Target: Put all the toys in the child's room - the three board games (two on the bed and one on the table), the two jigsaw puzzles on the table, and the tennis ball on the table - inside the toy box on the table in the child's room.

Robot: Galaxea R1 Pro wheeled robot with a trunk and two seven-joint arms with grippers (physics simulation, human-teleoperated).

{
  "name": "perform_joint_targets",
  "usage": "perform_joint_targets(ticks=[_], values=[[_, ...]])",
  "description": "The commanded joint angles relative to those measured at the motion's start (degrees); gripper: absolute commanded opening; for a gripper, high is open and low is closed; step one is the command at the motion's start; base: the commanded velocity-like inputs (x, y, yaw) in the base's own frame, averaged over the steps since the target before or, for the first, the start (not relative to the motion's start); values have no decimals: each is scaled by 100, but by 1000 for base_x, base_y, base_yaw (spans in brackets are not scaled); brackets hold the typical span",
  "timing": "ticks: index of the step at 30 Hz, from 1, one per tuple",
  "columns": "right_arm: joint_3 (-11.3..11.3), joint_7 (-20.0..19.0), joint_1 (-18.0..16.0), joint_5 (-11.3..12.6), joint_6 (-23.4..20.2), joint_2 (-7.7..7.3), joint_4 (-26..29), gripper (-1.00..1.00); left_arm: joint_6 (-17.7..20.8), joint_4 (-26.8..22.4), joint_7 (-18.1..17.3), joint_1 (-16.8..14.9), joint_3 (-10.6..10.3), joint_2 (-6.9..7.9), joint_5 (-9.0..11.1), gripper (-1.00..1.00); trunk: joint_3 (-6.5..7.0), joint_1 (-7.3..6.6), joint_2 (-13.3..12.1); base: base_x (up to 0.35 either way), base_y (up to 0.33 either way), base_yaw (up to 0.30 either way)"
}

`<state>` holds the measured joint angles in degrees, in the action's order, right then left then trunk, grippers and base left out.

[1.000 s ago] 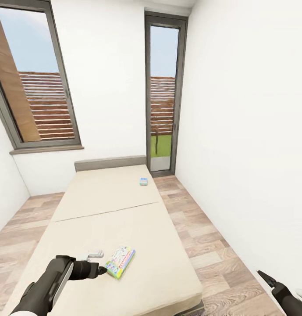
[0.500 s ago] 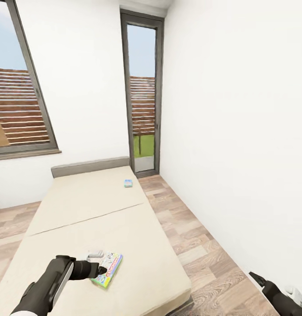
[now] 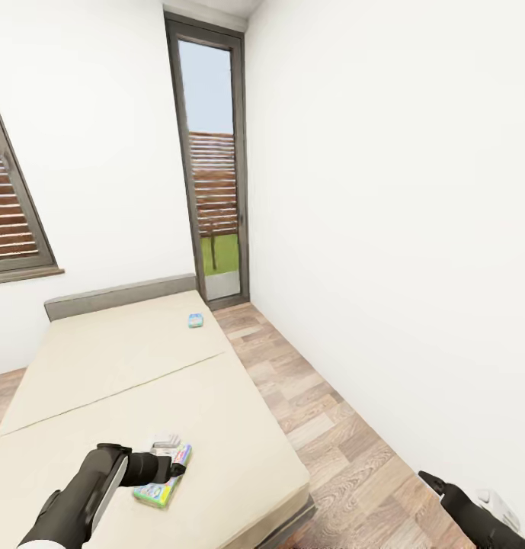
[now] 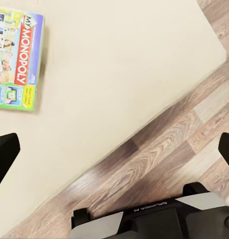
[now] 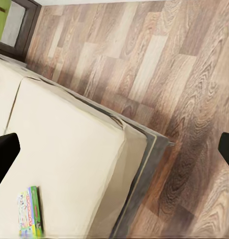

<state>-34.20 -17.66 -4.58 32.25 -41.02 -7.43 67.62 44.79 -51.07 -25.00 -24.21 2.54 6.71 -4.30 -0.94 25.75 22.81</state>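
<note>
L gripper [image 3: 178,467] spread wide, empty, over the bed [image 3: 216,412] w/ the Monopoly box [image 3: 163,486] just beside it near the bed's foot. 2nd game [image 3: 195,320] lies well apart, near the headboard. R gripper [image 3: 433,482] high over the floor [image 3: 346,450], fingers apart.

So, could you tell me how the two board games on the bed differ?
The near board game lies by the foot of the bed, beside the left gripper; the far board game lies near the headboard. The near one looks larger and multicoloured, the far one small and bluish. Both lie flat.
</note>
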Motion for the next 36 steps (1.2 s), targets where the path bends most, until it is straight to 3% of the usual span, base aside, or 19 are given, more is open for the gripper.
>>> perform_joint_targets(ticks=[1, 6, 9, 11, 13, 15, 19, 22, 28, 36], values=[[80, 50, -14, -30, -42, -3, 18, 100, 22, -8, -46, -1, 18, -2, -44, 100, -10, 3, 11, -7, 5, -280], [535, 861, -254, -233, -113, -6, 167, 100, 34, -8, -33, 0, 25, -3, -37, 100, -10, 3, 11, -4, 3, -265], [963, 1746, -675, -324, -312, 20, 316, 100, 43, -8, -19, -3, 78, 1, -18, 100, -10, 3, 11, -1, 1, -112], [1190, 2091, -865, -343, -415, 35, 347, 100, 46, -7, -17, -4, 162, 1, -12, 100, -10, 3, 11, 0, 0, -49], [1716, 2759, -1213, -359, -576, 59, 372, 100, 51, -6, -10, -11, 469, -1, -3, 100, -10, 3, 11, 0, 0, -25], [2101, 3230, -1413, -359, -628, 72, 369, 100, 57, -3, -4, -23, 775, -4, 4, 100, -10, 3, 11, 0, 0, -13], [2645, 3866, -1589, -326, -640, 112, 342, 100, 71, 4, 91, -170, 1139, -19, -12, 100, -10, 3, 11, 0, 0, -5], [2797, 4008, -1631, -308, -636, 127, 244, 100, 56, 36, 304, -254, 1225, -27, -26, 100, -10, 3, 11, 0, 0, -2], [2898, 4096, -1655, -310, -630, 135, 228, 100, 33, 32, 800, -303, 1277, -22, -3, 100, -10, 3, 11, 0, 0, 0], [2884, 4094, -1636, -286, -624, 129, 416, 100, 43, -4, 917, -315, 1294, -23, 23, 100, -10, 3, 11, 0, 0, 29]])
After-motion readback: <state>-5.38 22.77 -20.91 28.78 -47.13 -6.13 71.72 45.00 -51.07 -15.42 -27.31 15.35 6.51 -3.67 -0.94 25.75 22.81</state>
